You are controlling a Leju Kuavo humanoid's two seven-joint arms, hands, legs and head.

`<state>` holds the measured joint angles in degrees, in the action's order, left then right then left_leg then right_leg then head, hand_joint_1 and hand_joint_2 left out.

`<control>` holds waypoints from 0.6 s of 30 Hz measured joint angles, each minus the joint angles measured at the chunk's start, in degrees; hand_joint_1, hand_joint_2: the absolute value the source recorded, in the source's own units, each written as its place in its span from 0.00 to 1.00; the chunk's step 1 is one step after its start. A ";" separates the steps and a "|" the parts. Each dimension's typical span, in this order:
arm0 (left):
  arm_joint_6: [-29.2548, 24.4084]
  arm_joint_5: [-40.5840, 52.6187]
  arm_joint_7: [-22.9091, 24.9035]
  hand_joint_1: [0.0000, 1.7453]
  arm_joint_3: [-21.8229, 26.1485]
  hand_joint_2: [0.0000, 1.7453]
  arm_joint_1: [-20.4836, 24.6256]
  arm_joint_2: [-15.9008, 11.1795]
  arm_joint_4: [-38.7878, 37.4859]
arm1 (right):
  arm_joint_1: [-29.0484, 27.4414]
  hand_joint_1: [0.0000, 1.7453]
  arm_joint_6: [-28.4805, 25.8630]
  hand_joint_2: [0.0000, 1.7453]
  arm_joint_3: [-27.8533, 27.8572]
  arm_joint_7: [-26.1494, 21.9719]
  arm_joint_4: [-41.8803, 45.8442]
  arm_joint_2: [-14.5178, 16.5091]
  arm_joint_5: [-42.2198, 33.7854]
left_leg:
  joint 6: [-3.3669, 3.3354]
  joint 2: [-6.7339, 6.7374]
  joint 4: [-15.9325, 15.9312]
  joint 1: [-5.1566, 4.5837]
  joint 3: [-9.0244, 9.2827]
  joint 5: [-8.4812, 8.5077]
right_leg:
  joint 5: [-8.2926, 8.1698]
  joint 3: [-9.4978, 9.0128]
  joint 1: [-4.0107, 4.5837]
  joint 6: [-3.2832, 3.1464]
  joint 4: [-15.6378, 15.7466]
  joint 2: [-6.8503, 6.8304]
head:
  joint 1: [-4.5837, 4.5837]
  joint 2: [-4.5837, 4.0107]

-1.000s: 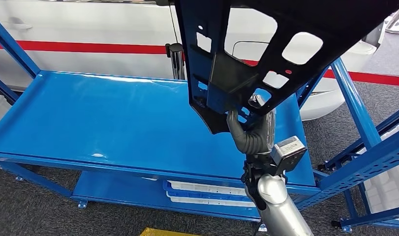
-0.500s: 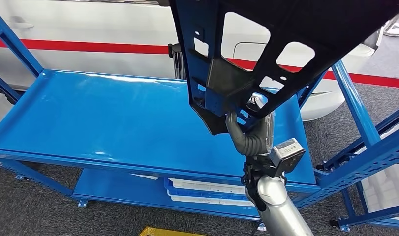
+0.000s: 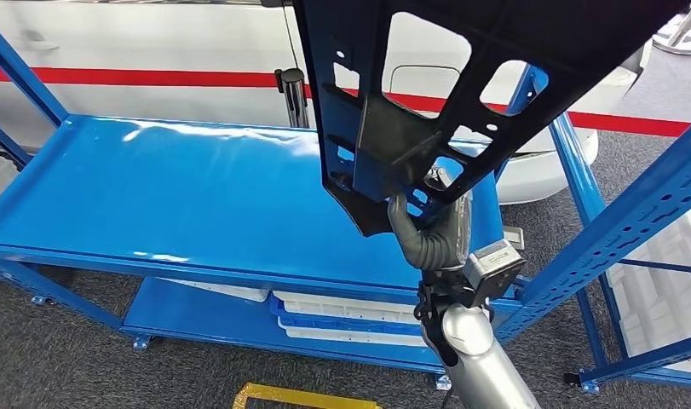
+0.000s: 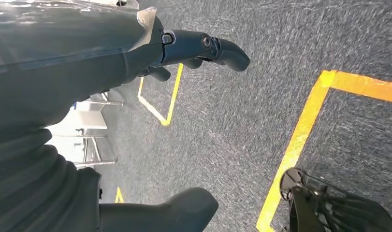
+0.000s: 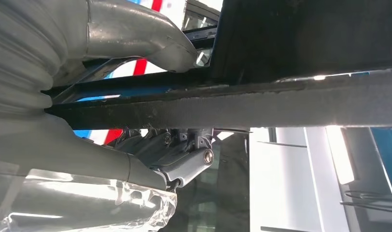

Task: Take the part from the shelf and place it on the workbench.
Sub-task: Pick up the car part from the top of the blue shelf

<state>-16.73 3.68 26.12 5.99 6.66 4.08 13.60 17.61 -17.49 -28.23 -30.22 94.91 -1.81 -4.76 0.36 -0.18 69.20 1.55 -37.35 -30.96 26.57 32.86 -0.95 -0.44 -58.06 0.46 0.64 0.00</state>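
1. In the head view we see the right hand (image 3: pixel 428 230) raised above the near right part of the blue bench (image 3: pixel 197 196), its silver arm coming up from below.
2. The right hand grips the lower edge of a large black part (image 3: pixel 461 94), a flat panel pierced by several cut-outs. We note the grey thumb on the near side of the panel's lower corner.
3. The part is held aloft, clear of the bench top, tilted and extending upward past the top of the head view. Its lowest corner hangs above the right end of the bench.
4. In the right wrist view we confirm the grip: the edge of the part (image 5: pixel 261 104) runs between the thick grey thumb and the fingers (image 5: pixel 184 154), which close on it from opposite faces.
5. In the left wrist view we see the left hand (image 4: pixel 136 63) over grey carpet marked with yellow floor lines (image 4: pixel 300 140). Its fingers (image 4: pixel 218 48) are spread apart from the thumb, with nothing between them.
6. The bench's lower shelf carries stacked white trays (image 3: pixel 350 319) with blue edging.
7. Behind the bench stands a white vehicle body (image 3: pixel 137 51) with a red barrier belt in front of it.
8. A blue perforated rack frame (image 3: pixel 631 221) stands just beside the bench's right end.
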 joint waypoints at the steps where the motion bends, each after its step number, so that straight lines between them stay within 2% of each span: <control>1: 0.03 -0.04 0.00 0.00 0.06 1.00 0.03 -0.04 0.01 | -0.03 1.00 0.01 1.00 0.07 -0.01 -0.01 -0.08 -0.09 | -0.43 0.03 -4.15 -0.10 2.74 1.13 | -0.15 0.08 0.10 0.12 0.00 -0.01 | -0.01 0.00; 2: 0.07 -0.07 0.00 0.00 0.10 1.00 0.06 -0.09 0.01 | -0.03 1.00 0.04 1.00 0.19 -0.03 -0.01 -0.17 -0.25 | -0.78 0.06 -7.77 -0.29 5.08 2.01 | -0.31 0.17 0.22 0.36 0.00 -0.03 | -0.07 0.00; 3: 0.11 -0.09 -0.01 0.00 0.16 1.00 0.07 -0.14 0.01 | -0.03 1.00 0.08 1.00 0.35 -0.10 -0.05 -0.23 -0.48 | -1.09 0.07 -10.20 -0.55 6.54 2.39 | -0.48 0.23 0.26 0.63 0.00 -0.08 | -0.08 0.00; 5: 0.17 -0.12 -0.01 0.00 0.39 1.00 0.05 -0.22 0.01 | -0.22 1.00 0.22 1.00 0.78 -0.45 -0.17 -0.33 -0.90 | -1.45 0.07 -11.37 -1.11 7.05 2.60 | -0.92 0.40 0.16 1.33 0.08 -0.22 | -0.01 0.00; 7: 0.19 -0.15 0.00 0.00 0.62 1.00 0.05 -0.27 0.01 | -0.70 1.00 0.31 1.00 1.33 -0.91 -0.26 -0.44 -1.07 | -2.14 0.24 -12.14 -1.14 6.92 3.46 | -0.78 0.80 0.19 1.95 -0.15 -0.32 | 0.08 0.00; 9: 0.19 -0.14 0.00 0.00 0.68 1.00 0.06 -0.27 0.01 | -1.18 1.00 0.33 1.00 1.92 -1.26 -0.28 -0.67 -0.94 | -2.92 0.53 -12.94 -0.94 6.50 4.51 | 1.75 2.33 0.31 1.92 -3.29 -0.36 | -0.16 0.00; 11: 0.04 0.15 0.00 0.00 0.69 1.00 -0.05 -0.27 0.00 | -1.97 1.00 0.08 1.00 2.44 -1.54 -0.29 -0.88 -0.32 | -3.28 0.68 -13.00 -0.99 5.62 5.17 | 5.88 4.86 0.15 1.61 -10.21 -0.37 | -0.37 0.00; 12: -0.22 0.47 -0.01 0.00 0.69 1.00 -0.17 -0.28 -0.01 | -2.57 1.00 -0.43 1.00 2.70 -1.58 -0.29 -0.93 0.40 | -3.30 0.71 -12.97 -1.01 5.17 5.48 | 7.22 5.74 0.07 1.75 -13.31 -0.37 | -0.38 0.00; 13: -0.62 0.85 -0.01 0.00 0.69 1.00 -0.30 -0.27 -0.01 | -3.21 1.00 -1.26 1.00 2.98 -1.56 -0.28 -0.95 1.44 | -3.28 0.72 -12.94 -1.02 4.71 5.82 | 7.74 5.86 -0.03 2.15 -15.01 -0.37 | -0.40 0.00; 14: -1.02 1.22 -0.01 0.00 0.68 1.00 -0.45 -0.26 -0.02 | -3.76 1.00 -2.22 1.00 3.26 -1.48 -0.28 -0.94 2.52 | -3.17 0.73 -12.90 -1.01 4.28 6.14 | 7.26 4.86 -0.14 2.74 -14.48 -0.37 | -0.44 0.00; 15: -1.35 1.46 -0.01 0.00 0.67 1.00 -0.58 -0.25 -0.02 | -4.16 1.00 -3.05 1.00 3.51 -1.39 -0.26 -0.91 3.43 | -2.99 0.72 -12.84 -0.99 3.93 6.41 | 6.09 2.81 -0.30 3.38 -11.78 -0.38 | -0.44 0.00; 16: -1.55 1.61 0.00 0.00 0.66 1.00 -0.67 -0.24 -0.02 | -4.40 1.00 -3.64 1.00 3.72 -1.32 -0.21 -0.87 4.05 | -2.76 0.71 -12.72 -1.00 3.63 6.65 | 4.88 0.09 -0.51 3.88 -7.63 -0.38 | -0.45 0.00; 17: -1.69 1.68 0.00 0.00 0.66 1.00 -0.72 -0.25 -0.02 | -4.52 1.00 -3.93 1.00 3.87 -1.29 -0.13 -0.81 4.32 | -2.47 0.71 -12.52 -1.08 3.29 6.86 | 4.00 -2.56 -0.54 4.05 -3.54 -0.29 | -0.46 0.00; 18: -1.85 1.72 0.00 0.00 0.66 1.00 -0.74 -0.27 -0.02 | -4.67 1.00 -4.07 1.00 3.97 -1.28 0.01 -0.74 4.41 | -2.14 0.70 -12.35 -1.17 3.03 7.11 | 3.47 -4.32 -0.46 3.90 -0.63 -0.17 | -0.40 0.00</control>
<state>-18.58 5.40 26.12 6.66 5.92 3.81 13.57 12.94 -21.56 -24.26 -31.50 94.91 -2.55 -0.35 -1.78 0.52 56.85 0.38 -34.33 -23.85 30.04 28.54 -1.42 3.47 -58.69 0.30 0.23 0.00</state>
